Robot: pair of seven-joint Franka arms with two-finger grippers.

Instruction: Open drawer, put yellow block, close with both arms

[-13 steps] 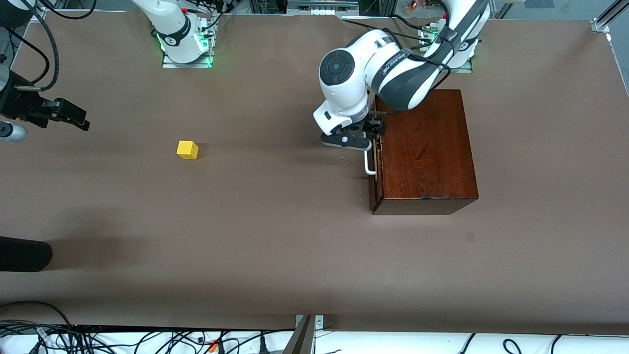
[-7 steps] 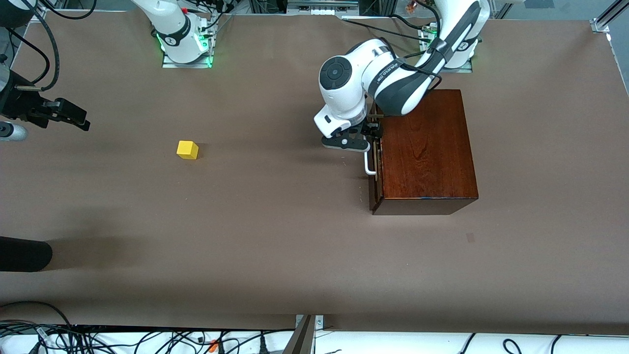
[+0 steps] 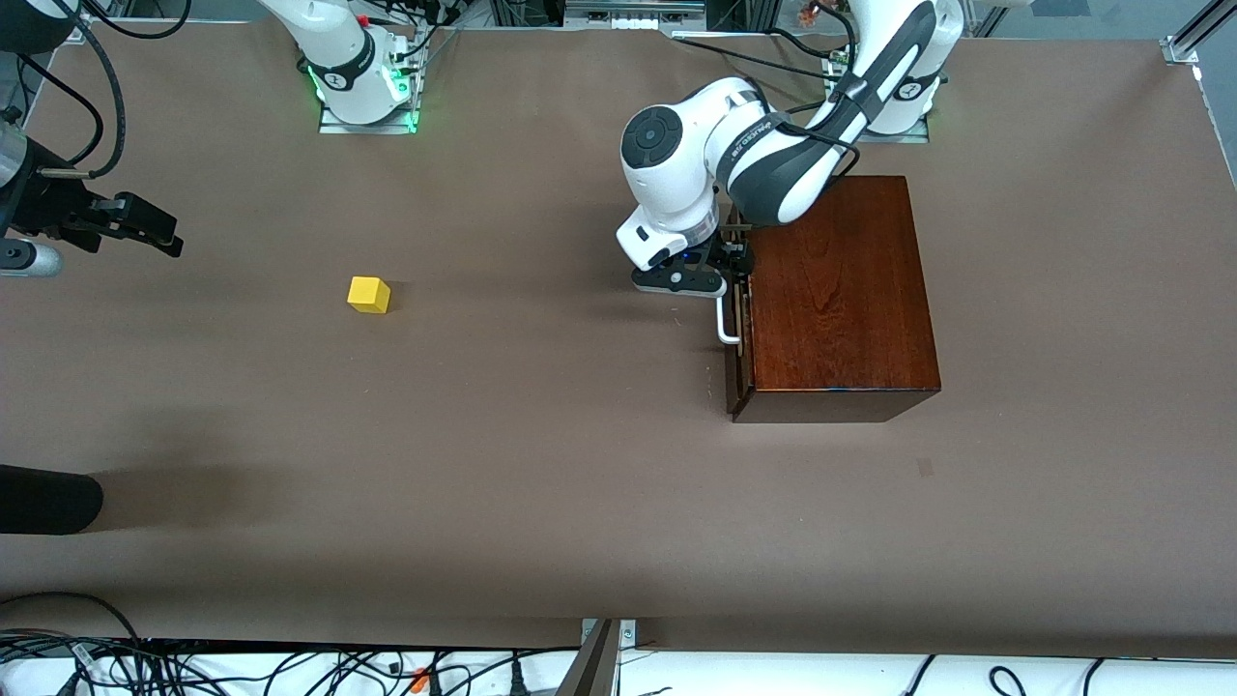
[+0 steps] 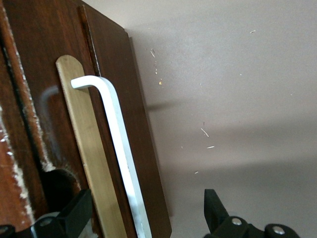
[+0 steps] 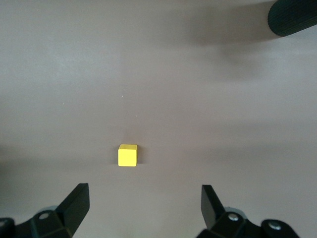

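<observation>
The drawer (image 3: pixel 737 391) fronts the dark reddish-brown box (image 3: pixel 841 290), on the side that faces the right arm's end of the table, and looks shut. My left gripper (image 3: pixel 725 280) is at its white bar handle (image 3: pixel 725 327). In the left wrist view the handle (image 4: pixel 116 134) runs between the open fingers (image 4: pixel 74 218), which do not clamp it. The yellow block (image 3: pixel 369 294) lies alone on the table toward the right arm's end. My right gripper (image 3: pixel 164 232) hovers open near that end, apart from the block. In the right wrist view the block (image 5: pixel 128 155) lies ahead of this gripper (image 5: pixel 143 210).
A dark rounded object (image 3: pixel 48 498) juts in over the table edge at the right arm's end, nearer the camera than the block; it also shows in the right wrist view (image 5: pixel 294 17). Cables (image 3: pixel 290 667) run along the front edge.
The left gripper has come down slightly at the handle. The right gripper has drifted a little. Block and box have not moved.
</observation>
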